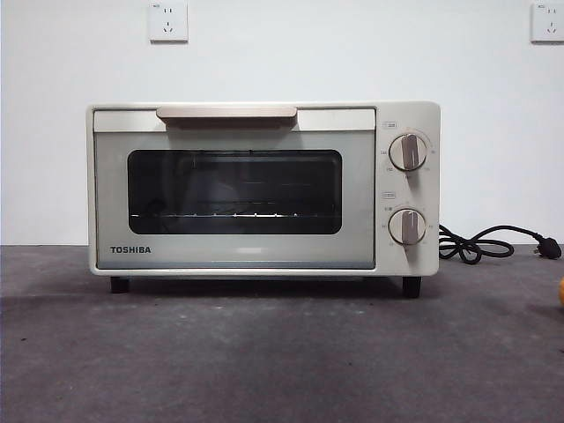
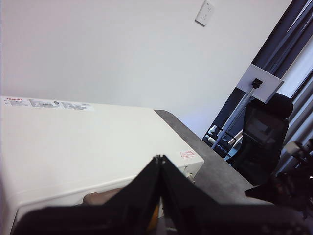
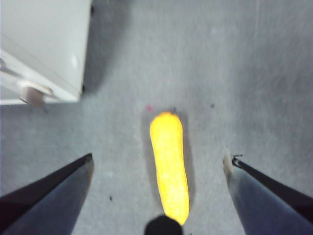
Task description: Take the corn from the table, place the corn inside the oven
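1. On the table (image 1: pixel 264 352) stands the oven (image 1: pixel 263 188), set back near the far edge, with its door shut.
2. Its beige handle (image 1: pixel 226 113) runs along the top of the door, and two round knobs (image 1: pixel 408 152) sit one above the other on the side panel.
3. Behind the dark glass window (image 1: pixel 234 191) a wire rack shows faintly.
4. A black cord (image 1: pixel 493 243) lies curled on the table beside the oven, on the knob side, with its plug near the table's edge.
5. Only a tiny yellow bit of the corn (image 3: pixel 170 166) peeks in at the side edge of the front view, out past the cord.
6. From the right wrist view, the corn lies flat on the table, apart from the oven's knob corner.
7. The right gripper (image 3: pixel 159 164) is above the corn with its two jaws spread wide, one on each side, not touching it.
8. The left gripper (image 2: pixel 160 164) is up in front of the oven, higher than its top, and its jaws are pressed together at the tips with nothing between them.
9. Two white wall sockets (image 1: pixel 168 21) are on the wall behind.
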Tool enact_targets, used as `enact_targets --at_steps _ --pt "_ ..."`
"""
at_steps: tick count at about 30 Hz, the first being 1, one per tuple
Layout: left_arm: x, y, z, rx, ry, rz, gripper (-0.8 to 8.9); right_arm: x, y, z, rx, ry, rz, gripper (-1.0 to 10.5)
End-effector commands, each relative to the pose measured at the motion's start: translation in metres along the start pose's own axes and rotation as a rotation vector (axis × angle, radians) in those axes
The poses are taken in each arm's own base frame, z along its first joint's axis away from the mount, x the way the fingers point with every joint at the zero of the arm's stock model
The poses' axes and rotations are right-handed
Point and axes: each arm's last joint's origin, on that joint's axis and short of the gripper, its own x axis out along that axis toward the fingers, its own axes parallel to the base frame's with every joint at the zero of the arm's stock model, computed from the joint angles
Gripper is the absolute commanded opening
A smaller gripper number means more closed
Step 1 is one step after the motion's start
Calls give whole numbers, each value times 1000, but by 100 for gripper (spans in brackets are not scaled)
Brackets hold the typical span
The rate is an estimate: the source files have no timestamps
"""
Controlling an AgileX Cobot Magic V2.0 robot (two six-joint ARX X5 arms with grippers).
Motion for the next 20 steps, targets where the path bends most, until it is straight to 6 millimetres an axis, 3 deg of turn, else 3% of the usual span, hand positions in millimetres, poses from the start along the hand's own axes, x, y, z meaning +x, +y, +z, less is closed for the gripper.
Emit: enact_targets --at_steps 1,20 --pt "0 -1 1 15 1 -10 -4 12 -1 1 -8 57 -2 444" --pt "0 -1 1 15 1 -10 -4 90 -10 0 -13 365 3 441"
